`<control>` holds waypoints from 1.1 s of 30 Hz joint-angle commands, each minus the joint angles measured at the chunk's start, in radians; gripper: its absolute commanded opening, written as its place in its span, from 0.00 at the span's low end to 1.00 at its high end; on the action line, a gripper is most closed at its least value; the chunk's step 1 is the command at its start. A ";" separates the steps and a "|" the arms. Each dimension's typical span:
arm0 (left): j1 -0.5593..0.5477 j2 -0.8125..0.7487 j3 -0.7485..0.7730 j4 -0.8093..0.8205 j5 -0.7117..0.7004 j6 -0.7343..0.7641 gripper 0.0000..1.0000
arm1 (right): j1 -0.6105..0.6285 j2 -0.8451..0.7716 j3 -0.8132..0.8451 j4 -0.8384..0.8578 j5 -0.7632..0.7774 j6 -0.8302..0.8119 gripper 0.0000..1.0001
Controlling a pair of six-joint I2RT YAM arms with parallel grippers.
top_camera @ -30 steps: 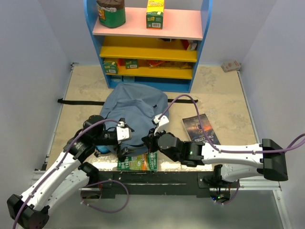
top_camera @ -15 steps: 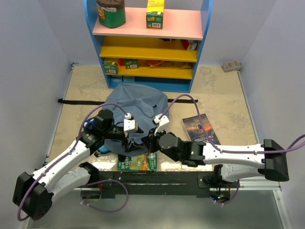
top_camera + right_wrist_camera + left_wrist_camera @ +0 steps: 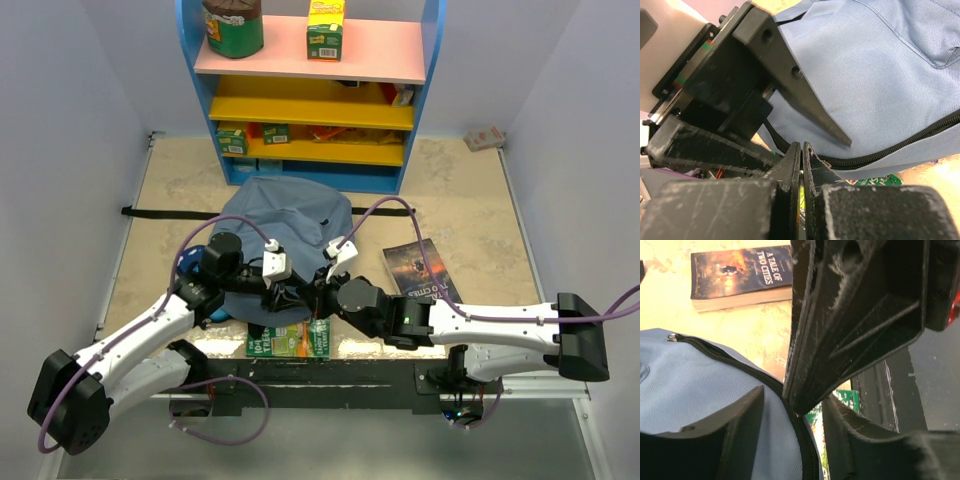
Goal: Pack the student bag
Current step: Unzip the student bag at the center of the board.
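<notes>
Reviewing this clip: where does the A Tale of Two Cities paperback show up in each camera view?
Top external: the paperback lies flat, right of the student bag.
Left wrist: upper left of the picture, beyond the bag's zipper edge.
Right wrist: not in it.
Shared landmark: the student bag's grey-blue fabric shows in all three views.

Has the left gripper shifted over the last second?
Yes. Against the green book, the left gripper has swung right, from its left end to its middle, beside the right gripper.
</notes>
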 commanded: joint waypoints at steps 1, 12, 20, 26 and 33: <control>-0.008 0.000 -0.021 0.125 0.026 -0.025 0.45 | 0.001 -0.018 -0.014 0.066 -0.006 0.014 0.00; -0.009 -0.017 -0.040 0.105 -0.001 -0.012 0.00 | -0.001 -0.007 0.007 0.027 0.034 0.033 0.36; -0.009 -0.026 -0.040 0.104 -0.028 -0.010 0.00 | -0.054 -0.044 0.050 -0.344 0.269 0.358 0.79; -0.009 -0.034 -0.041 0.104 -0.040 -0.004 0.00 | -0.120 -0.056 0.036 -0.399 0.240 0.468 0.78; -0.009 -0.035 -0.034 0.111 -0.046 0.002 0.00 | -0.176 0.017 0.045 -0.347 0.135 0.487 0.74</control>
